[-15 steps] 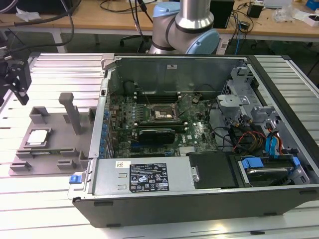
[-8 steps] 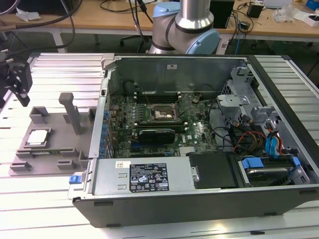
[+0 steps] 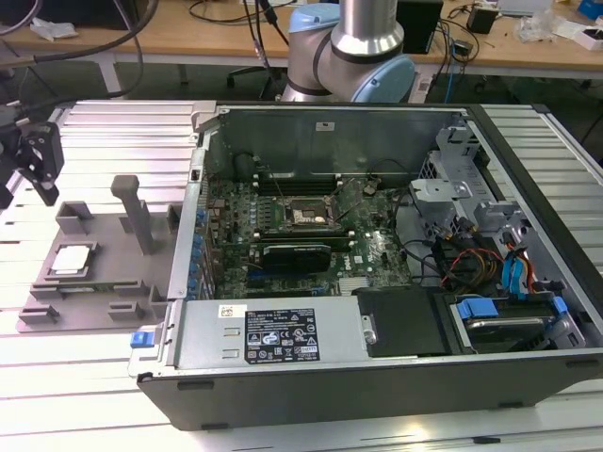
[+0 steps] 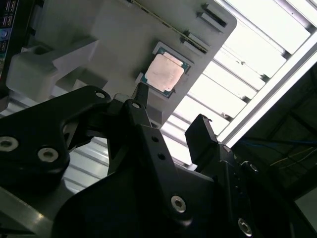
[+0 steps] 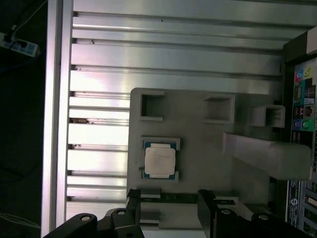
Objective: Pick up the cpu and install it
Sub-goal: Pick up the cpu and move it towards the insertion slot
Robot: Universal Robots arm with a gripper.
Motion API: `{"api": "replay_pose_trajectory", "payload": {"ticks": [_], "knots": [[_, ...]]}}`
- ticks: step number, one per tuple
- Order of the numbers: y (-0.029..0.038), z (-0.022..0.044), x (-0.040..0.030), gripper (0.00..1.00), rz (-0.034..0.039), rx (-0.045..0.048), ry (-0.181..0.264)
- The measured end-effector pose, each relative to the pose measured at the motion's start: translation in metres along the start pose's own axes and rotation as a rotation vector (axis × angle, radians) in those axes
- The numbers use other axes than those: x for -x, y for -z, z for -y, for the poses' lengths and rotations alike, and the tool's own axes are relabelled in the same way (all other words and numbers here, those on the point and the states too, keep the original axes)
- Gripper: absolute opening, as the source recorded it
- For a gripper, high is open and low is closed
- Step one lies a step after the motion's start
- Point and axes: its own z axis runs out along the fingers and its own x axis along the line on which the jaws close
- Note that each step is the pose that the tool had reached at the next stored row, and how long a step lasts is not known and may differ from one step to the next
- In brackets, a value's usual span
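Observation:
The cpu (image 3: 73, 260) is a small square chip with a pale metal top. It lies flat in a recess of the grey fixture tray (image 3: 113, 282), at the exterior view's left, beside the open computer case (image 3: 377, 367). Both wrist views show the cpu (image 4: 167, 72) (image 5: 160, 161) resting in its seat. My black gripper (image 3: 36, 158) hovers above the table at the tray's far-left side, apart from the chip. In both wrist views the gripper (image 5: 168, 201) (image 4: 171, 116) stands open with nothing between its fingers. The black socket frame (image 3: 306, 215) sits on the motherboard inside the case.
The tray (image 5: 198, 114) carries an upright post (image 3: 135, 212) and several low blocks near the chip. The case wall (image 3: 193, 226) rises just right of the tray in the exterior view. The ribbed aluminium table (image 3: 104, 132) surrounds both. The arm's base (image 3: 353, 56) stands behind the case.

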Motion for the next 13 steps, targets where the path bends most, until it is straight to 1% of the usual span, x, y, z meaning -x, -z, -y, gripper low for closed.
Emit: {"api": "replay_pose_trajectory", "payload": {"ticks": [13], "knots": [[-0.009, -0.0002, -0.0003, 0.57, 0.0, 0.0, 0.0]]}}
